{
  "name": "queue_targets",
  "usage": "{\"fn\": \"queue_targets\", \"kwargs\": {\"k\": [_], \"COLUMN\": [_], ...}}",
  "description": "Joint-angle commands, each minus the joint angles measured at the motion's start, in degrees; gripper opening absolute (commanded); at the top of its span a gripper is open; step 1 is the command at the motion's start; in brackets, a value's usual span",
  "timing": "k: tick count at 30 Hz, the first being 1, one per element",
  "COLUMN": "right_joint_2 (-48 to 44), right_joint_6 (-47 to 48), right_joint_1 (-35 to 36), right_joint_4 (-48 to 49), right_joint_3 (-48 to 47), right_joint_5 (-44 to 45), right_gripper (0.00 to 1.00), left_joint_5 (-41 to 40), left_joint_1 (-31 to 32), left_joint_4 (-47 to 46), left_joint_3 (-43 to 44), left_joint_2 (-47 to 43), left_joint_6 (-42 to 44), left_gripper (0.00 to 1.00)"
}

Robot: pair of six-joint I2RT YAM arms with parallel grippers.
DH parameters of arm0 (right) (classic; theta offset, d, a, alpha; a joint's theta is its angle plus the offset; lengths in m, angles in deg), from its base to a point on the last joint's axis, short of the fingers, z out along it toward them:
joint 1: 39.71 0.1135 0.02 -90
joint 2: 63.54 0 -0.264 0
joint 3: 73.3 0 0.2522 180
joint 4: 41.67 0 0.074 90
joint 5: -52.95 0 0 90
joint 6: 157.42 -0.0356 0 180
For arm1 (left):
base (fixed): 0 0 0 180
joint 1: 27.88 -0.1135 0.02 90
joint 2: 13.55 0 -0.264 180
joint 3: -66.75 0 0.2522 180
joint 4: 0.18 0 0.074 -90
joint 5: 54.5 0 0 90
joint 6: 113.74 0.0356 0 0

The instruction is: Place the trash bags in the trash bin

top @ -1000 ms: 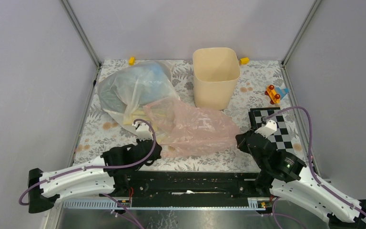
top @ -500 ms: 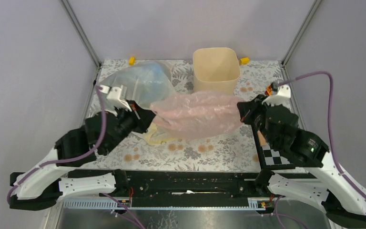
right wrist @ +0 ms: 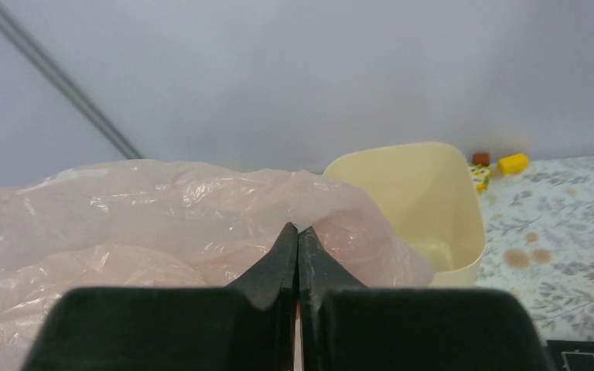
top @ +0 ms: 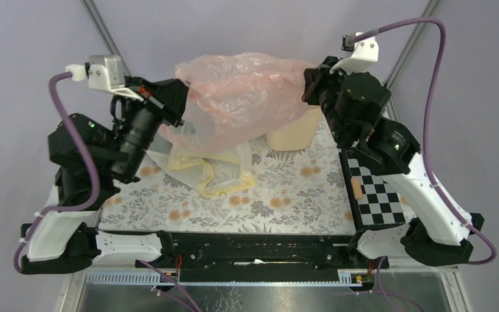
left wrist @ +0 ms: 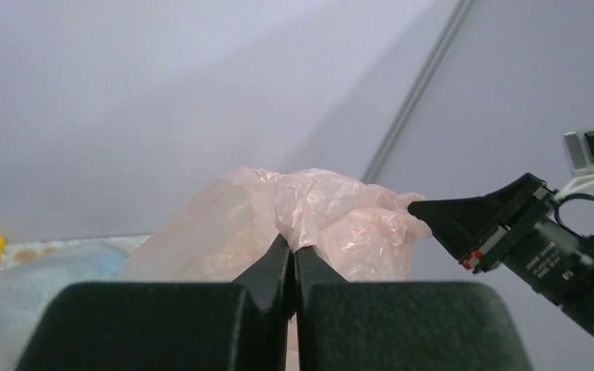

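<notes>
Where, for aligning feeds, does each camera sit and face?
Top external: above and behind the arm bases, looking down at the table; both arms show, left gripper and right gripper shut on the raised pink bag.
Left wrist: on the left wrist, facing across the bag toward the right gripper; own shut fingers show.
Right wrist: on the right wrist, facing over the bag to the trash bin; own shut fingers show.
Shared: every view shows the pink bag.
</notes>
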Motion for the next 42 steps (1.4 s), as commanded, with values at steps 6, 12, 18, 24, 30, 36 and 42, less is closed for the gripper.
{"fn": "queue_targets", "kwargs": {"k": [6,12,18,24,30,36,42], "right_joint_2": [8.48,11.81,15.23,20.74,28.61,30.3,34.21], "right_joint_6": [10.96,12.35,10.76,2.64,0.05,-2.87,-3.41], "right_joint_1": [-8.0,-12.51,-16.14,-22.62,-25.89,-29.26,-31.97], "right_joint_4": [4.9,4.9,5.14,-1.66,-11.32,-11.96,-11.47], "right_joint_3": [-13.04,-17.12,-11.32,-11.41,-15.37,-7.48,-4.75], "right_joint_5": [9.65,7.51,4.33,-11.07,-18.58,-25.99,-30.46], "right_gripper": [0.0,0.0,0.0,0.0,0.0,0.0,0.0], "left_joint_5": [-9.29,-9.67,-2.18,4.46,15.15,20.9,25.32], "left_joint_1": [-0.2,-3.16,-10.83,-19.16,-22.7,-23.15,-24.31], "left_joint_4": [-23.05,-25.52,-22.9,-17.66,-17.52,-17.49,-21.3], "left_joint_3": [3.56,6.8,4.68,6.65,7.36,7.42,6.21], "left_joint_2": [13.0,18.92,20.98,24.84,26.62,30.45,33.09], "left_joint_6": [21.89,24.55,17.61,10.41,5.07,4.32,4.28], "left_gripper": [0.0,0.0,0.0,0.0,0.0,0.0,0.0]}}
